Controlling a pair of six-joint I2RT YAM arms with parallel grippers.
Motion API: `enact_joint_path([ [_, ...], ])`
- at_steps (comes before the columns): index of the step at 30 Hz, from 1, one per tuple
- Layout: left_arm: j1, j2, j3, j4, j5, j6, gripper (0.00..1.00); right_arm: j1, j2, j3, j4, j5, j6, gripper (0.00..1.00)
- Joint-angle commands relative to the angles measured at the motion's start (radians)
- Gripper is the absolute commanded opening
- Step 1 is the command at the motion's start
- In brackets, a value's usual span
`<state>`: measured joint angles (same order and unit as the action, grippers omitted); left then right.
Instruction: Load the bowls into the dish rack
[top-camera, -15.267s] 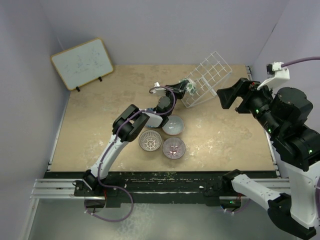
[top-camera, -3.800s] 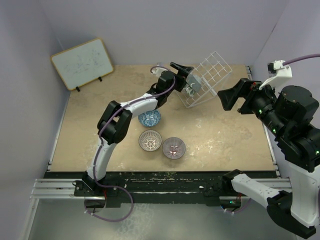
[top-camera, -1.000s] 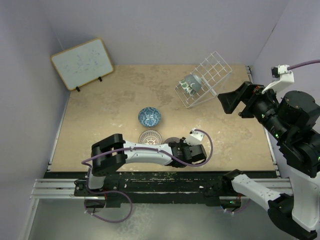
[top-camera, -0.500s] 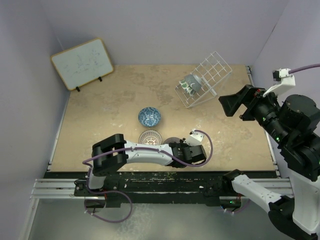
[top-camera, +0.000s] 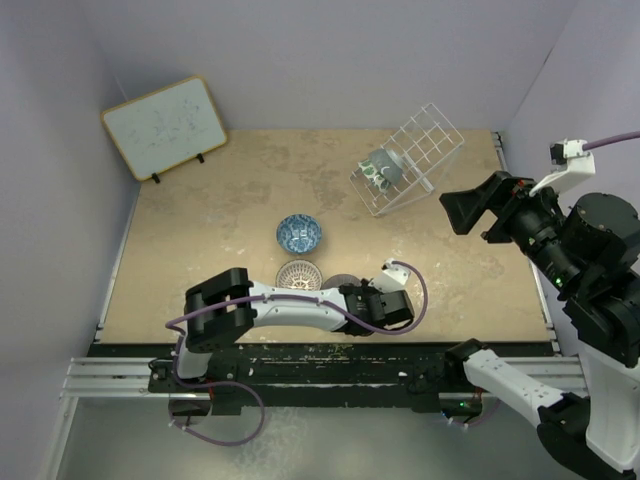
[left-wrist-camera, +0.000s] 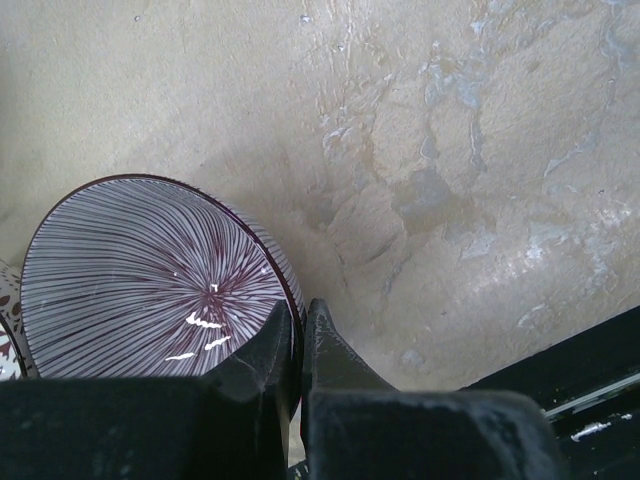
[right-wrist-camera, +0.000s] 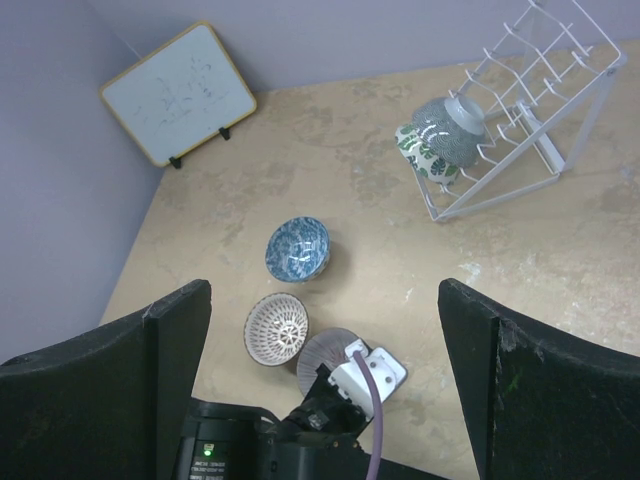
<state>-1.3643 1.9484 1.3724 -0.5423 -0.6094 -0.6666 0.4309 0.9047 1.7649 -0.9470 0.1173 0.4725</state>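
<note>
Table top (left-wrist-camera: 450, 150): beige, stone-like look, matt, mottled, with rough flaked patches and faint pale scuffs. Purple-striped bowl (left-wrist-camera: 150, 280): glazed ceramic, glossy, small white highlights on the inner wall, fine radial lines under the glaze. Left gripper (left-wrist-camera: 298, 325): fingers (left-wrist-camera: 255, 370) look like black plastic, matt, slightly grainy. Blue bowl (top-camera: 299, 234) and lattice bowl (top-camera: 300, 275): same glazed look, smooth. Dish rack (top-camera: 412, 160): thin wire with a smooth white coating. Whiteboard (top-camera: 165, 125): light wood frame, smooth white panel with a faint sheen. Cable (top-camera: 415, 290): smooth purple sheath. Rails (top-camera: 100, 375) at the near edge: bare silvery metal.
</note>
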Motion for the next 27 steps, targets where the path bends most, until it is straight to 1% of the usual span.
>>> enact_joint_path([
  [1, -0.005, -0.030, 0.109, 0.017, -0.008, 0.087, 0.00, -0.004, -0.002, 0.017, 0.029, 0.020, 0.008, 0.96],
  [4, 0.012, -0.043, 0.185, 0.039, -0.025, 0.128, 0.00, -0.004, -0.003, 0.020, 0.028, 0.023, 0.010, 0.96],
  [6, 0.034, -0.073, 0.196, 0.104, 0.001, 0.140, 0.00, -0.004, -0.004, 0.028, 0.028, 0.025, 0.012, 0.96],
  [8, 0.070, -0.117, 0.171, 0.204, 0.055, 0.125, 0.00, -0.004, -0.002, 0.041, 0.021, 0.031, 0.014, 0.96],
  [13, 0.224, -0.206, 0.067, 0.496, 0.308, 0.016, 0.00, -0.004, 0.014, 0.096, 0.003, 0.037, 0.005, 0.95],
  [18, 0.351, -0.217, 0.067, 0.754, 0.533, -0.057, 0.00, -0.004, 0.043, 0.145, -0.013, 0.023, -0.016, 0.95],
  [19, 0.370, -0.215, 0.067, 0.797, 0.585, -0.079, 0.00, -0.004, 0.046, 0.150, -0.015, 0.023, -0.021, 0.95],
  [23, 0.446, -0.184, 0.058, 1.010, 0.721, -0.211, 0.00, -0.004, 0.052, 0.159, -0.012, 0.024, -0.031, 0.95],
  [25, 0.489, -0.145, 0.068, 1.128, 0.786, -0.307, 0.00, -0.004, 0.057, 0.159, -0.010, 0.020, -0.034, 0.95],
  [26, 0.505, -0.122, 0.071, 1.197, 0.810, -0.381, 0.00, -0.004, 0.059, 0.160, -0.007, 0.018, -0.035, 0.95],
  [27, 0.521, -0.100, 0.075, 1.259, 0.826, -0.416, 0.00, -0.004, 0.061, 0.161, -0.006, 0.018, -0.037, 0.95],
])
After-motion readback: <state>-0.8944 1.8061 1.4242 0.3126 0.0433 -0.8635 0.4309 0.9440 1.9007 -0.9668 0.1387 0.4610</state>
